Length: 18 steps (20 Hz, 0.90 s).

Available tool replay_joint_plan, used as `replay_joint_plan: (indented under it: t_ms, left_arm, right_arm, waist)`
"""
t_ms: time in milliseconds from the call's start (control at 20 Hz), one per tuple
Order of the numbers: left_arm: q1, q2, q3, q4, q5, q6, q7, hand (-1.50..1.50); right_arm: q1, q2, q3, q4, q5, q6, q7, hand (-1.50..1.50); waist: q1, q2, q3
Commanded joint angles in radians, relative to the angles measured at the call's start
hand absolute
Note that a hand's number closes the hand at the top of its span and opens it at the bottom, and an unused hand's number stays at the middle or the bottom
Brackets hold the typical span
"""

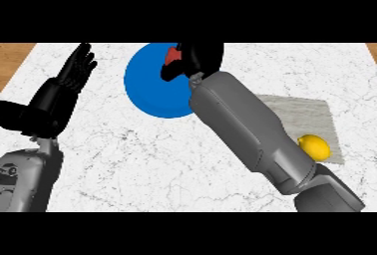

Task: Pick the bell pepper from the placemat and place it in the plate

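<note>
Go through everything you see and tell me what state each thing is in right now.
Right hand: curled round the bell pepper, over the plate.
Bell pepper: red, held, off the placemat.
Plate: blue, nothing lying on its visible part.
Placemat: flat, holds a lemon.
Lemon: resting on the placemat.
Left hand: open, resting.

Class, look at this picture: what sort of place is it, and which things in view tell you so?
Probably a kitchen counter: a white marbled worktop with a wooden edge carries a round blue plate, a grey cloth placemat and a yellow lemon-like fruit. The right hand holds a red bell pepper over the plate.
</note>
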State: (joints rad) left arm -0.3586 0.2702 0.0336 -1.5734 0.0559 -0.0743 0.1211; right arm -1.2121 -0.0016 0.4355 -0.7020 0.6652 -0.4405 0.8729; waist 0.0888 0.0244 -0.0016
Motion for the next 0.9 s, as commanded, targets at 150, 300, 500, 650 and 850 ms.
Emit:
replay_joint_plan:
  t_ms: [150,300,500,650,850]
  left_arm:
    - [-0.021,-0.022,-0.029,0.003,-0.021,0.002,-0.013,0.00]
    - [-0.028,-0.005,-0.020,-0.007,0.003,-0.025,0.008,0.00]
    - [-0.050,-0.031,-0.039,0.011,-0.012,-0.011,-0.001,0.00]
    - [-0.063,-0.031,-0.030,0.012,0.005,-0.019,0.008,0.00]
    - [-0.076,-0.019,-0.028,0.018,-0.015,-0.013,0.006,0.00]
  right_arm:
    - [-0.033,0.002,-0.012,0.194,-0.125,-0.123,-0.070,1.50]
    - [-0.053,0.002,-0.044,0.256,-0.160,-0.155,-0.074,-1.50]
    - [-0.049,0.002,-0.075,0.250,-0.252,-0.187,-0.171,-1.50]
    - [-0.005,0.002,-0.075,0.231,-0.290,-0.282,-0.272,-1.50]
    - [-0.014,0.002,-0.107,0.219,-0.337,-0.386,-0.362,-1.50]
  waist:
    - [0.034,0.012,0.000]
    - [0.061,0.019,0.000]
    - [0.069,0.025,0.002]
    - [0.075,0.026,0.002]
    - [0.065,0.023,0.003]
